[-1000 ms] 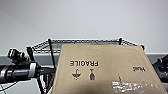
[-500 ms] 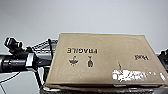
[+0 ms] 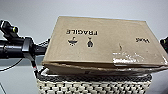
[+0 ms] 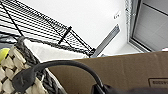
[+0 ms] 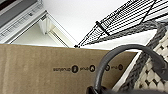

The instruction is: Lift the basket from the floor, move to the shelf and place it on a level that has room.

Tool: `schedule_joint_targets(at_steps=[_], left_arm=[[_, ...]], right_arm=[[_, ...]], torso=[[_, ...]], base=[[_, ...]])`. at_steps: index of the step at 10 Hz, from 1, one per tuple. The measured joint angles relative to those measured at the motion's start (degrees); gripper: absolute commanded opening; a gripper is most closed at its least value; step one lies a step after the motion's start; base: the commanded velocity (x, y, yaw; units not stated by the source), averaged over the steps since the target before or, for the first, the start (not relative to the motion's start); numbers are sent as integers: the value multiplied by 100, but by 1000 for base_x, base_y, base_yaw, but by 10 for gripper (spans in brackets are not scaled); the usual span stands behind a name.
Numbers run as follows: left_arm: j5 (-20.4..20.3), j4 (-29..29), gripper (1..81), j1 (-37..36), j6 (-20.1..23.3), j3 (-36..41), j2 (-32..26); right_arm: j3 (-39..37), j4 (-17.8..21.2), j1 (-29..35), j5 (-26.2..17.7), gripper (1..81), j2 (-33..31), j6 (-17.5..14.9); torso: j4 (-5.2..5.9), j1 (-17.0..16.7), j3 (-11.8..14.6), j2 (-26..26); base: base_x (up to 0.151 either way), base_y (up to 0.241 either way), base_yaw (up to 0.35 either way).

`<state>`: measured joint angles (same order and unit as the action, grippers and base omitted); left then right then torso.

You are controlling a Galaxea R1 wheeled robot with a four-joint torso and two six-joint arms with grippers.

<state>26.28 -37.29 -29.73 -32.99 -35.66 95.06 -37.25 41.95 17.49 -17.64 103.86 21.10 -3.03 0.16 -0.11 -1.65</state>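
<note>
The woven basket [image 3: 93, 85] rides high in front of the robot, well off the floor, with a tan cardboard box [image 3: 105, 42] marked "FRAGILE" sitting in it and jutting up past its dark rim. The left arm [image 3: 15, 47] reaches in level from the side toward the basket's end; a sliver of the right arm [image 3: 164, 43] shows at the opposite end. From the left wrist, a dark looped handle [image 4: 62, 66] arches over the basket's rim, and behind it the black wire shelf [image 4: 37, 30] looms above, seen from underneath. The right wrist gives the mirror picture: a handle [image 5: 117, 57], the box's side, and the wire tier [image 5: 130, 17] slanting overhead.

The lift looks done, and the carry to the shelf looks nearly done too, judging by how close the wire grid hangs. What remains is the placing: the basket does not rest on any tier, and whether the upper level has room cannot be read from here. Whether either gripper's fingers are clamped on a handle or merely hooked beneath it cannot be told.
</note>
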Motion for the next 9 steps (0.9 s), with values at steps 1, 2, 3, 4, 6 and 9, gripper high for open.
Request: schedule_joint_targets(at_steps=[1, 2, 3, 4, 6, 9], left_arm=[[98, 2, 10, -179, -149, -96, 66], [179, -2, 10, -328, -236, -202, 138], [243, -2, 10, -444, -332, -299, 210], [321, -5, 10, -584, -427, -371, 284], [430, -7, 10, -944, -612, -516, 435], [558, -28, 10, -1318, -841, -880, 728]], right_arm=[[-45, -2, 118, -63, 10, 44, 106], [-74, 2, 249, -85, 10, 60, 188], [-98, 5, 408, -167, 10, 84, 274], [-138, 6, 581, -261, 10, 118, 362], [-279, 5, 952, -429, 10, 212, 590], [-653, -2, 1268, -634, 10, 499, 861]], torso=[[0, 0, 0, 0], [0, 0, -2, 0], [0, 0, 0, 0], [0, 0, -2, 0], [0, 0, -2, 0], [0, 0, 0, 0]], base=[[0, 0, 0], [0, 0, 0], [0, 0, 0], [0, 0, 0], [0, 0, 0], [0, 0, 0]])
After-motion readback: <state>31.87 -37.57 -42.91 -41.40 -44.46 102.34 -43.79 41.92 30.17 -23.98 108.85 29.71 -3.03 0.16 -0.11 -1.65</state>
